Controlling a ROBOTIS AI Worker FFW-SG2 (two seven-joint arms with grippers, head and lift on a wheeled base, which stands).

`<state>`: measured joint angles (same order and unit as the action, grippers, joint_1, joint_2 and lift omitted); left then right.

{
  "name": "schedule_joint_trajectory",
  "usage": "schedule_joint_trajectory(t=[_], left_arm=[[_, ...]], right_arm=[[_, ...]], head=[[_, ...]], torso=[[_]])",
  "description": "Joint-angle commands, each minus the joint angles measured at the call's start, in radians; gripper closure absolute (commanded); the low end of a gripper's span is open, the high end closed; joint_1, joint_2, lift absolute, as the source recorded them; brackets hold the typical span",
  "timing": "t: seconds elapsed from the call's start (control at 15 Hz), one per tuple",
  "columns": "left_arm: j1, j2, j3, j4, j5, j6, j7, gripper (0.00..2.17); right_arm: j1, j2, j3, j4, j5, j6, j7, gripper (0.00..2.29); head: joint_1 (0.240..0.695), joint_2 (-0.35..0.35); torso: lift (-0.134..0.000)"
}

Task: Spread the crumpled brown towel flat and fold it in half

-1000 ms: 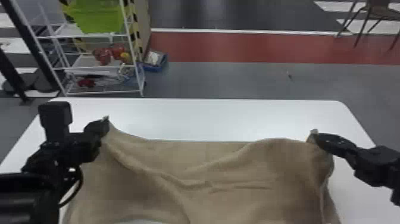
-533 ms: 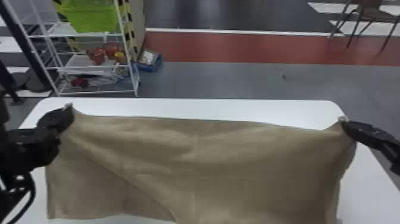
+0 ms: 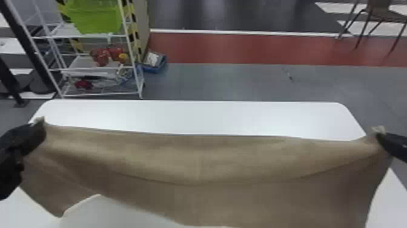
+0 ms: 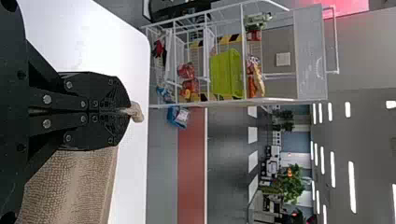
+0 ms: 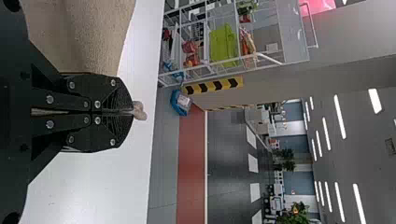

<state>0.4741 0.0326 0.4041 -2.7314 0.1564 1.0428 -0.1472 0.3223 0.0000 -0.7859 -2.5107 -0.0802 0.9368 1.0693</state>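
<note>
Stretching across the lower half of the head view, the soft brown cloth towel point(image 3: 212, 169) hangs between the two grippers over a white round-cornered table point(image 3: 196, 116). Its upper edge runs from centre left to centre right with a slight sag, and a long curved crease bows downward beneath it. At lower left, one corner of the cloth points down, with white tabletop showing around it.

The black left gripper point(image 3: 41, 130), at the left edge of the frame, has its flat fingers clenched on one upper corner of the towel. The black right gripper point(image 3: 380, 138), at the right edge, pinches the other upper corner. In the left wrist view, a small tuft of cloth pokes out past the tips of the left gripper point(image 4: 128, 111); in the right wrist view, a similar tuft sticks out from the right gripper point(image 5: 132, 112).

At upper left of the head view stands a white wire rack point(image 3: 131, 51) holding a bright green bin point(image 3: 94, 19) above some red items point(image 3: 101, 57). A blue box point(image 3: 154, 68) sits beside it on the floor. A brown chair point(image 3: 380, 13) is at upper right, near a red floor band point(image 3: 257, 50).
</note>
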Motion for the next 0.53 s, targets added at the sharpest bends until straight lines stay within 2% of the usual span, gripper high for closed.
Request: schedule_joint_trajectory(t=[0.0,0.07,0.13,0.27,0.47], left_arm=[[0.028,-0.028,0.078,-0.054,0.064,0.052,-0.022,1.62],[0.038,-0.035,0.108,-0.067,0.091,0.052,-0.04,1.62],[0.04,-0.035,0.162,-0.07,0.152,0.052,-0.075,1.62],[0.04,-0.035,0.292,-0.06,0.316,0.049,-0.13,1.62],[0.034,-0.035,0.4,-0.056,0.407,0.046,-0.164,1.62]], right_arm=[[0.021,0.001,-0.058,-0.023,-0.058,0.001,0.017,1.2],[0.021,0.001,-0.072,-0.023,-0.067,-0.002,0.035,1.2],[0.021,0.001,-0.09,-0.03,-0.092,-0.005,0.043,1.2],[0.024,0.001,-0.124,-0.036,-0.151,-0.002,0.058,1.2],[0.026,0.001,-0.182,-0.065,-0.24,0.05,0.086,1.2]], head=[[0.695,-0.035],[0.695,-0.033],[0.695,-0.034],[0.695,-0.038],[0.695,-0.022]], torso=[[-0.122],[-0.122],[-0.122],[-0.122],[-0.122]])
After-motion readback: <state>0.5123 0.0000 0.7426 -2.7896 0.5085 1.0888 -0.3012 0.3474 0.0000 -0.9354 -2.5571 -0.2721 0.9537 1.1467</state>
